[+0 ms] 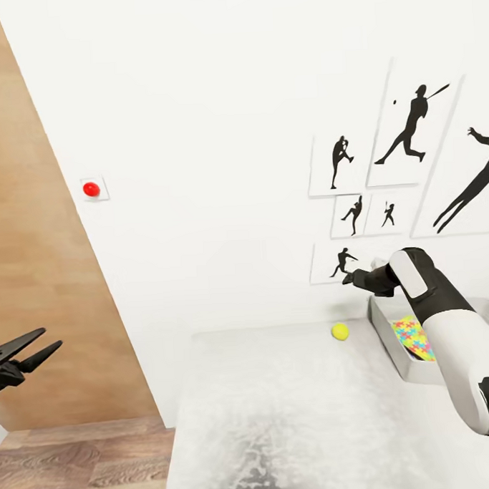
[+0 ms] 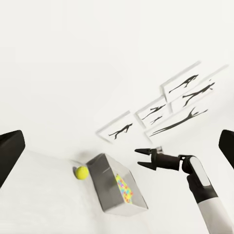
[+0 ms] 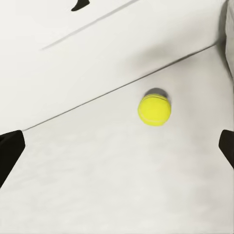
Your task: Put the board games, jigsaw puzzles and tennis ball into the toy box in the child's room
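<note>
The tennis ball (image 1: 340,331) lies on the pale grey table (image 1: 282,414) close to the wall, just left of the toy box (image 1: 390,341). A jigsaw puzzle (image 1: 413,338) lies inside the box. My right gripper (image 1: 348,276) hovers open above the ball and the box's far left corner, apart from both. In the right wrist view the ball (image 3: 154,110) sits ahead between the spread fingers (image 3: 9,152). My left gripper (image 1: 53,338) hangs open and empty off the table's left side. The left wrist view shows the ball (image 2: 81,172), the box (image 2: 109,197) and the right gripper (image 2: 140,159).
Black sports-silhouette pictures (image 1: 410,128) hang on the white wall behind the table. A red button (image 1: 91,189) sits on the wall to the left. A wooden panel (image 1: 38,270) and wood-plank floor (image 1: 84,468) lie left of the table.
</note>
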`<state>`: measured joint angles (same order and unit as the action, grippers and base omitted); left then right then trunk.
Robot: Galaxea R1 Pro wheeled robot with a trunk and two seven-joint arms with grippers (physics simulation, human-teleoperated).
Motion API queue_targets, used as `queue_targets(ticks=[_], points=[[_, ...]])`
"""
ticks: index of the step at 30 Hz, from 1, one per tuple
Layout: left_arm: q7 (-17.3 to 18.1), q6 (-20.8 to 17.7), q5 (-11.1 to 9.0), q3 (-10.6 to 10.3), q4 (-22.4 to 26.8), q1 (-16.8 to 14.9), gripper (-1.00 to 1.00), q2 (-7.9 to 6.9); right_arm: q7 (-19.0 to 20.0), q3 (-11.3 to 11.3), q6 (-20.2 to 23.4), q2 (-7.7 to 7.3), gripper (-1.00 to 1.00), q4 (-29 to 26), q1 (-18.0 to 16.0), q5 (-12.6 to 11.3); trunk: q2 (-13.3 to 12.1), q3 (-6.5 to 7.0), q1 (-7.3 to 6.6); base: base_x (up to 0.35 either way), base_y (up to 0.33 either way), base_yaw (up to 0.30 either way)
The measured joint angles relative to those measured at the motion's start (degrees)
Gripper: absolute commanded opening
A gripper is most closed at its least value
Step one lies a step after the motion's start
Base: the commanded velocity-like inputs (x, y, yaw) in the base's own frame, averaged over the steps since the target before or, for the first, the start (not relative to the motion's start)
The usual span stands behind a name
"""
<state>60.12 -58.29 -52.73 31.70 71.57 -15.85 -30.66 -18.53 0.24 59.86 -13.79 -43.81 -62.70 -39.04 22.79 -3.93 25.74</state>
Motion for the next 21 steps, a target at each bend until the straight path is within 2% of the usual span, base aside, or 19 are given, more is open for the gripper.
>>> queue_targets(ticks=[4, 10, 16, 21], points=[[0.0, 0.0, 0.0, 0.1, 0.0, 0.0, 1.0, 0.0, -0.1, 0.1, 0.0, 0.8, 1.0, 0.0, 0.0, 0.0, 0.0, 0.0, 0.0, 0.007, 0.03, -0.002], [0.0, 0.0, 0.1, 0.1, 0.0, 0.0, 1.0, 0.0, -0.2, 0.1, 0.0, 2.85, 1.0, -0.1, 0.0, 0.2, 0.0, 0.0, 0.0, 0.001, 0.006, 0.0], [0.0, 0.0, 0.1, 0.1, 0.0, 0.0, 1.0, 0.0, -0.7, 0.2, 0.0, 3.89, 1.0, 0.1, 0.0, 0.4, 0.0, 0.0, 0.0, 0.0, 0.0, 0.0], [0.0, 0.0, 0.1, 0.1, 0.0, 0.0, 1.0, 0.0, -5.1, 0.5, 0.0, 4.52, 1.0, 0.2, -0.3, 0.3, 0.0, 0.0, 0.0, 0.0, 0.0, 0.0]])
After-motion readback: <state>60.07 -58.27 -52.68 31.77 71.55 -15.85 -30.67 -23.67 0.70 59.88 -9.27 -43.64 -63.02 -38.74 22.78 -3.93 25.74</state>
